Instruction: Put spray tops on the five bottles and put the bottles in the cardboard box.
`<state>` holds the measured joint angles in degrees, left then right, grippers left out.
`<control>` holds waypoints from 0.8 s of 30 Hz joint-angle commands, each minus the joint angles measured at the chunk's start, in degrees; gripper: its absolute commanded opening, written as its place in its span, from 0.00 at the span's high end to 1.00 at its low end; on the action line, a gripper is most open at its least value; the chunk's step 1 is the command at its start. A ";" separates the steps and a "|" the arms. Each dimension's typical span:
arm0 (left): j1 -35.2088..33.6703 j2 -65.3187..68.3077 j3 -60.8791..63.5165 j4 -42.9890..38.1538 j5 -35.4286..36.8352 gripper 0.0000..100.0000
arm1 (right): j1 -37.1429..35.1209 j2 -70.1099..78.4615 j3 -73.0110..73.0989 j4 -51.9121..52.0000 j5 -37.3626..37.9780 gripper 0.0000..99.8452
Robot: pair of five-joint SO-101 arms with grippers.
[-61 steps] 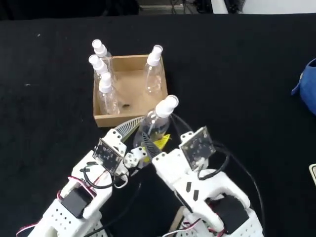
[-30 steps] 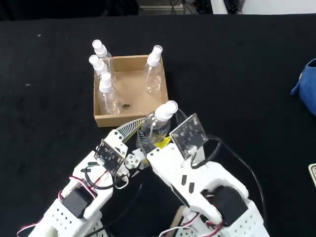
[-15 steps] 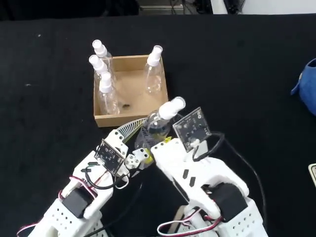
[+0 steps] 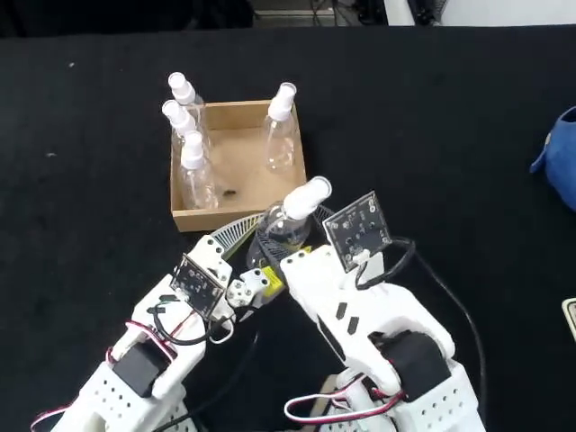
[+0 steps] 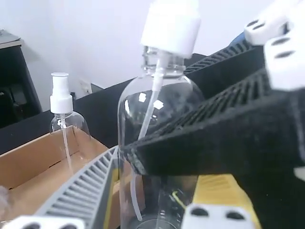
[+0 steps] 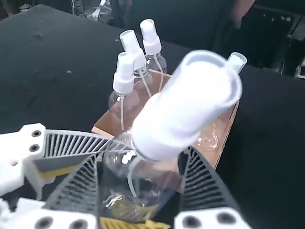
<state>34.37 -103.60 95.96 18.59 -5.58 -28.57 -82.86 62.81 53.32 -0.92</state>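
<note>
High view showed the bottle (image 4: pixel 284 230) just outside the cardboard box (image 4: pixel 236 216), its spray top (image 4: pixel 308 196) tilted. The right gripper (image 6: pixel 142 158) clamped its body; the left gripper's (image 4: pixel 256 247) grip we couldn't tell. We feared the crooked top popping off, or the base snagging the box wall.

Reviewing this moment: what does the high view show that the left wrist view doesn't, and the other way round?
The high view adds the whole cardboard box with four capped bottles standing in it, three along one side and one at a far corner, plus the left arm, the right arm and a blue object at the picture's right edge. The left wrist view adds a close look at the dip tube inside the fifth bottle and a pale wall behind. Both share that bottle with a spray top on its neck, the box, and one boxed bottle.
</note>
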 commanded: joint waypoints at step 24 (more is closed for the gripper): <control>-5.49 -0.97 1.27 3.25 0.35 0.78 | 3.96 0.66 -1.98 -3.78 0.35 0.99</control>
<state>29.45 -103.96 95.96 21.49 -5.76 -25.93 -82.77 62.90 51.56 -1.10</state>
